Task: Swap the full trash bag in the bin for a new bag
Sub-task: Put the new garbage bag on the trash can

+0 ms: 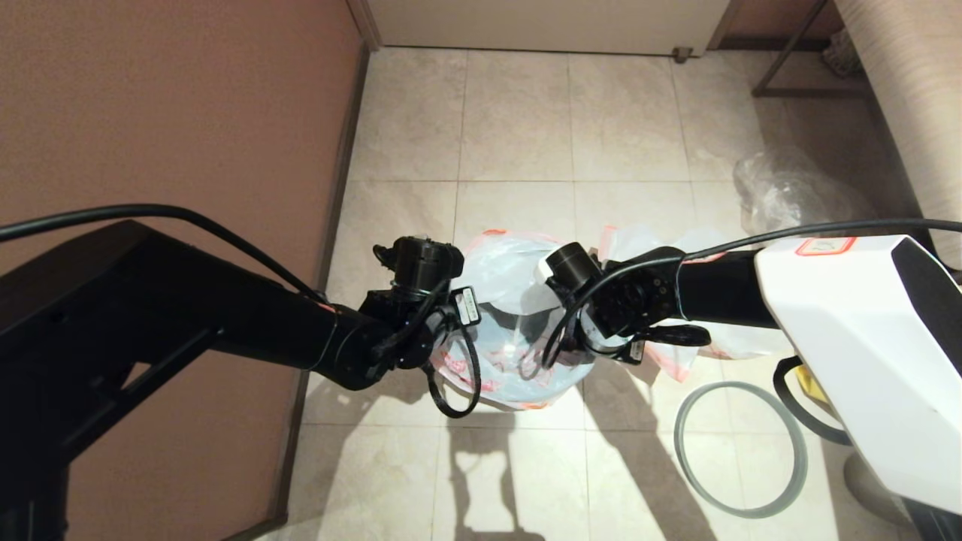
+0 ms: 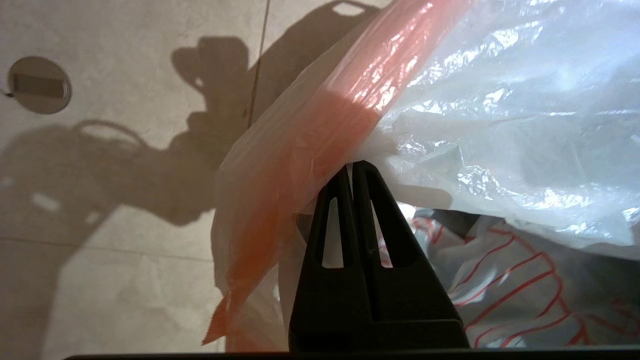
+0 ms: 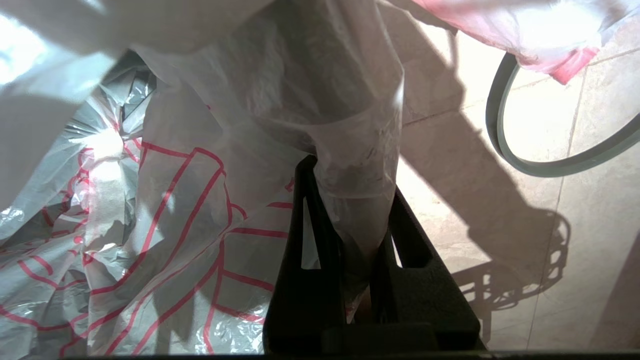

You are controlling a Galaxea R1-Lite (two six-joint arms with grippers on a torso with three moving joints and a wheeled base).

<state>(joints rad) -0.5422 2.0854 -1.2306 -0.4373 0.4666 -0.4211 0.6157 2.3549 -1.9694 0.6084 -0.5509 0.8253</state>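
The new bag [image 1: 502, 279], thin white plastic with an orange-pink edge and red leaf lines, hangs spread open between my two arms above the floor. My left gripper [image 2: 350, 167] is shut on its orange-pink edge [image 2: 320, 135]. My right gripper [image 3: 350, 180] is shut on a bunched fold of the new bag [image 3: 350, 125] at the opposite side. The leaf drawing [image 3: 190, 210] shows inside the bag's mouth. The full trash bag [image 1: 639, 242] lies on the tiles behind my right arm, mostly covered by it. The bin is hidden beneath the spread bag.
A thin grey rim ring [image 1: 740, 451] lies flat on the tiles at the right, also seen as the ring [image 3: 500, 135]. A clear crumpled bag [image 1: 789, 195] sits farther back right. A brown wall [image 1: 188, 113] runs along the left. A yellow item [image 1: 815, 383] peeks from under my right arm.
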